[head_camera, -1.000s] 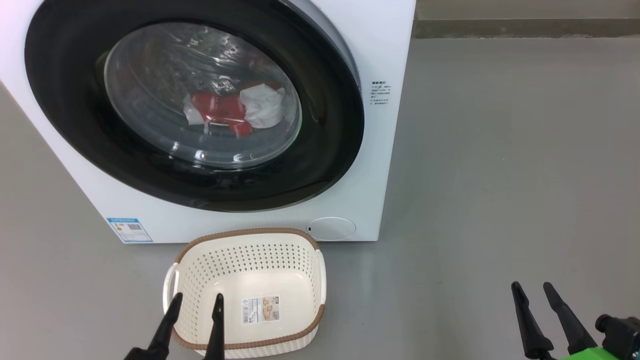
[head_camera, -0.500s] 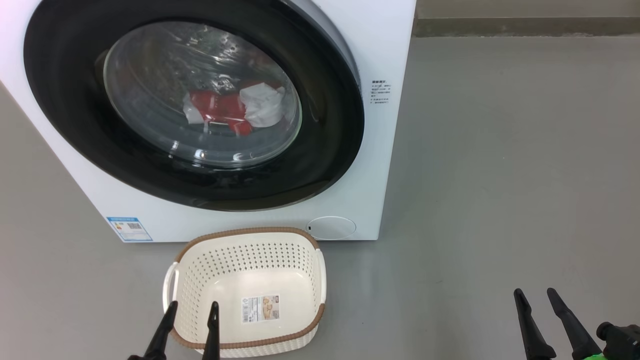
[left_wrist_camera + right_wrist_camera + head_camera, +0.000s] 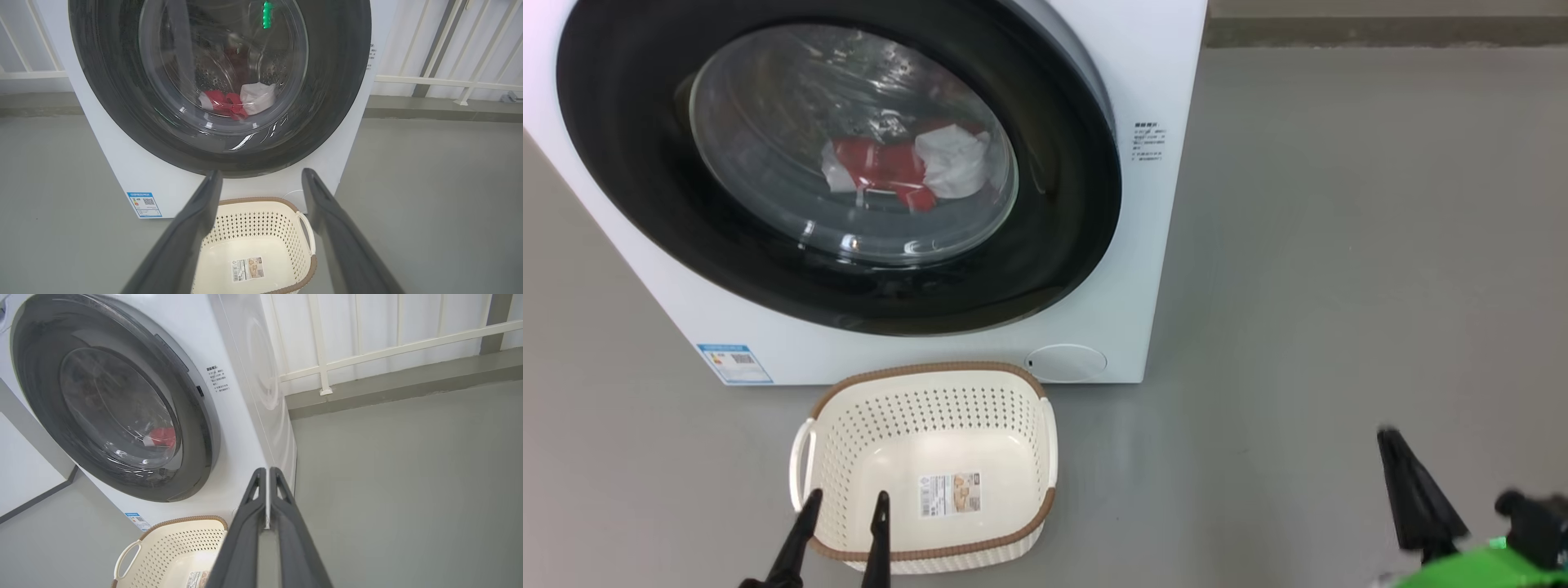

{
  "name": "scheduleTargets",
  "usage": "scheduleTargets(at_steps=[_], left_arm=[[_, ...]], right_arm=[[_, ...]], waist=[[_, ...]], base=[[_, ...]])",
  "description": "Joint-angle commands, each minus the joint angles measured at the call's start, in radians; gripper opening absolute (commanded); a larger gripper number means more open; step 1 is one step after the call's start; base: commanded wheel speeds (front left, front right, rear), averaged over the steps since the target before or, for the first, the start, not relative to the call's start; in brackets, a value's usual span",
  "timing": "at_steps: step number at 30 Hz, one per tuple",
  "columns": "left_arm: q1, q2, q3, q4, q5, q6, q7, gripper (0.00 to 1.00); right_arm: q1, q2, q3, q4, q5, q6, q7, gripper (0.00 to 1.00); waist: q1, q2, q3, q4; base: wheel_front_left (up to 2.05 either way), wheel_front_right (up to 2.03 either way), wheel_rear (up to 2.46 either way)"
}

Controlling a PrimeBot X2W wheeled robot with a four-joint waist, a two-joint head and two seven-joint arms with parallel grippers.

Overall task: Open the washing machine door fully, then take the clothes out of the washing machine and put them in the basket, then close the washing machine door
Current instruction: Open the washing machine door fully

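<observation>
1. Since a moment ago the right gripper (image 3: 267, 473) has pinched its jaws together on nothing; the left gripper (image 3: 845, 500) hangs with jaws wide over the empty basket (image 3: 931, 371).
2. The washing machine door (image 3: 1078, 204) is shut, and the clothes (image 3: 890, 167) lie in the drum behind its glass.
3. No step is done: opening, unloading and closing all remain.

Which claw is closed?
The right claw: its fingers are pressed together, holding nothing, while the left claw stands wide open near the basket.
</observation>
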Motion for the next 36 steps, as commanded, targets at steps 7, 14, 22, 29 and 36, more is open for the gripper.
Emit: scheduleTargets(at_steps=[7, 14, 22, 29, 36], left_arm=[[-0.057, 0.009, -0.012, -0.048, -0.024, 0.009, -0.012, 1.0], [-0.103, 0.009, -0.067, -0.061, -0.045, 0.031, -0.012, 1.0], [-0.167, 0.009, -0.128, -0.071, -0.067, 0.053, -0.012, 1.0], [-0.218, 0.009, -0.174, -0.077, -0.09, 0.071, -0.012, 1.0], [-0.268, 0.009, -0.217, -0.084, -0.115, 0.083, -0.012, 1.0]], right_arm=[[-0.262, -0.014, 0.06, -0.051, 0.122, 0.0, -0.012, 0.0], [-0.522, -0.054, 0.119, -0.047, 0.199, 0.0, -0.012, 0.0], [-0.766, -0.155, 0.244, 0.023, 0.273, 0.0, -0.012, 0.0], [-0.931, -0.259, 0.425, 0.112, 0.493, 0.0, 0.008, 0.0], [-1.057, -0.37, 0.516, 0.084, 0.81, 0.0, 0.145, 0.0]], waist=[[0.0, 0.0, 0.055, 0.028], [0.0, 0.0, 0.128, 0.082], [0.0, 0.0, 0.221, 0.152], [0.0, 0.0, 0.299, 0.206], [0.0, 0.0, 0.381, 0.242]], base=[[0.0, 0.0, 0.0], [0.0, 0.0, 0.0], [0.0, 0.0, 0.0], [0.0, 0.0, 0.0], [0.0, 0.0, 0.0]])
